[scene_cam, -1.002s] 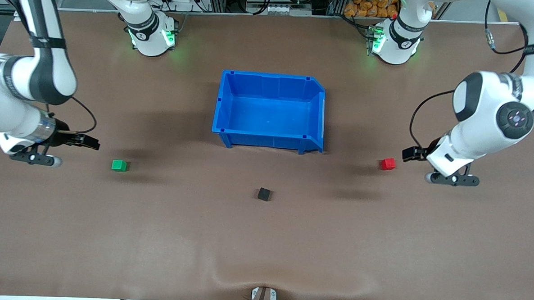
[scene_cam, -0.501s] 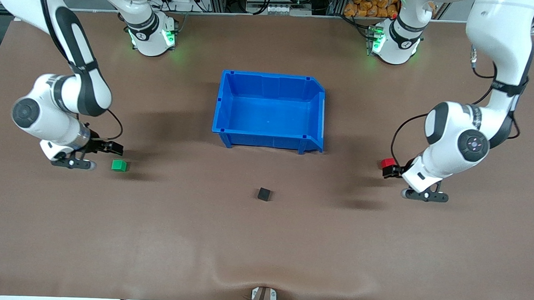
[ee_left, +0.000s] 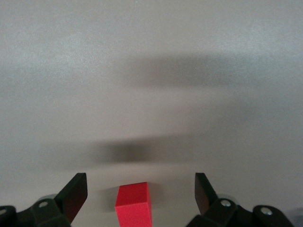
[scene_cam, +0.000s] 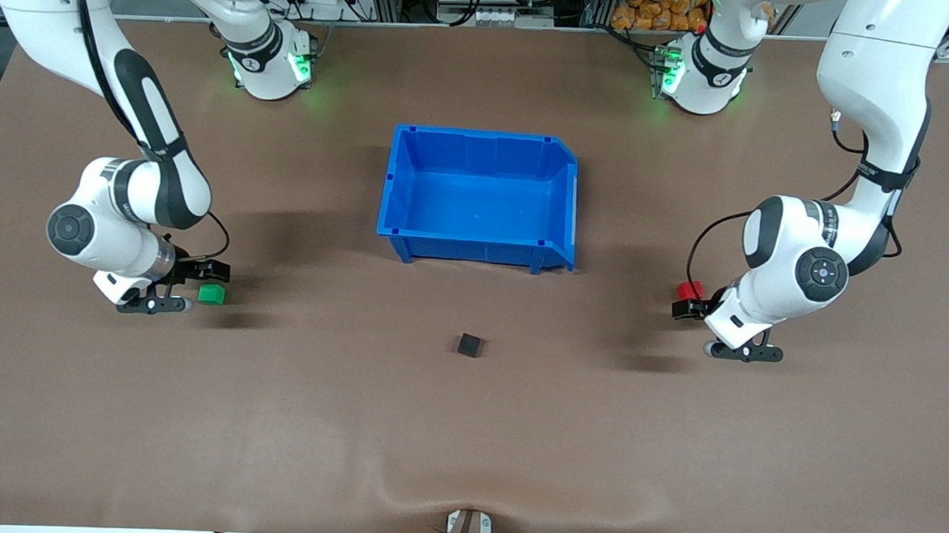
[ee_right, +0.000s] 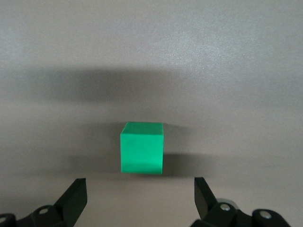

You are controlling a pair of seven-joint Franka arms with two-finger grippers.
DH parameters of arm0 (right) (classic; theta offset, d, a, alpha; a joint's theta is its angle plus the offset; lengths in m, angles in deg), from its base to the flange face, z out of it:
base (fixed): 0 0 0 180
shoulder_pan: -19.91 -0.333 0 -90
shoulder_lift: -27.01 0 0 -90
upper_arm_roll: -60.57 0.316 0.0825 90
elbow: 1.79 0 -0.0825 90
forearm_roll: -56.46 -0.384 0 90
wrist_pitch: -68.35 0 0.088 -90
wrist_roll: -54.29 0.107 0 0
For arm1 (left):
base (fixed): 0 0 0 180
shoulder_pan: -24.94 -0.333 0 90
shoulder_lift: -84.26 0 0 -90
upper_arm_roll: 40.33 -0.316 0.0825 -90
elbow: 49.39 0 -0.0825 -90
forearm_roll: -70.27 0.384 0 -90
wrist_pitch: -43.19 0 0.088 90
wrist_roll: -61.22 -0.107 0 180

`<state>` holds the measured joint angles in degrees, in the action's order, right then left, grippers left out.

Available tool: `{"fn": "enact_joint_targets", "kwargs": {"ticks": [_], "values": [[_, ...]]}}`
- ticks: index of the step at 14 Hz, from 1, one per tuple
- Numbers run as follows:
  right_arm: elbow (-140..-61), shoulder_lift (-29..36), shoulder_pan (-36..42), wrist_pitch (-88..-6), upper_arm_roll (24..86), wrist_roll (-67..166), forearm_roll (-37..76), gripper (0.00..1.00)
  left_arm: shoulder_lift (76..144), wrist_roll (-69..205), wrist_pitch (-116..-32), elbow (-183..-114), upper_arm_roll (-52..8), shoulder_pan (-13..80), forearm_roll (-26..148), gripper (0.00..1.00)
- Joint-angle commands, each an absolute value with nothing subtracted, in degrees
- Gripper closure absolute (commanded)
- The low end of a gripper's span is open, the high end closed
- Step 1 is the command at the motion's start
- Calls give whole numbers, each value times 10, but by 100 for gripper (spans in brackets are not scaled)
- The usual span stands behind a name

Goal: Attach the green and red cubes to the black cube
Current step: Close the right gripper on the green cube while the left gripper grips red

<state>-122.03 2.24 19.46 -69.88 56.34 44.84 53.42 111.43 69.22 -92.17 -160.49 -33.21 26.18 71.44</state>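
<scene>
Below the spread left claw (ee_left: 137,198) fingers sits the red cube (ee_left: 134,204).

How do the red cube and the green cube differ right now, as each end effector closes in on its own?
Colour: the red cube is bright red, the green cube bright green.
Place: the red cube lies toward the left arm's end of the table, the green cube toward the right arm's end.
Approach: the red cube still sits below the open fingers of the left end effector; the green cube lies just ahead of the open right end effector.
Shared: same size, both resting on the table, neither gripped.
</scene>
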Motion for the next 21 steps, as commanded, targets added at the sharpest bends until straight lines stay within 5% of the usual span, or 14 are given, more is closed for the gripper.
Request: {"fn": "enact_joint_targets", "kwargs": {"ticks": [1, 9, 14, 16, 18, 21], "values": [[-1194, -7, 199, -708, 565, 446, 532, 0, 1112, 719, -922, -1624, -331, 259, 724, 0], [-1179, -23, 195, -707, 564, 460, 533, 0, 1109, 723, -923, -1655, -335, 256, 725, 0], [-1178, -27, 195, -707, 564, 460, 533, 2, 1114, 724, -924, -1654, -336, 257, 741, 21], [-1177, -27, 195, -704, 565, 461, 532, 35, 1119, 727, -924, -1653, -336, 258, 741, 23], [-1177, -28, 195, -708, 565, 462, 533, 51, 1124, 729, -925, -1651, -336, 258, 741, 24], [-1177, -28, 197, -710, 565, 461, 532, 95, 1124, 729, -925, -1652, -337, 257, 744, 28]]}}
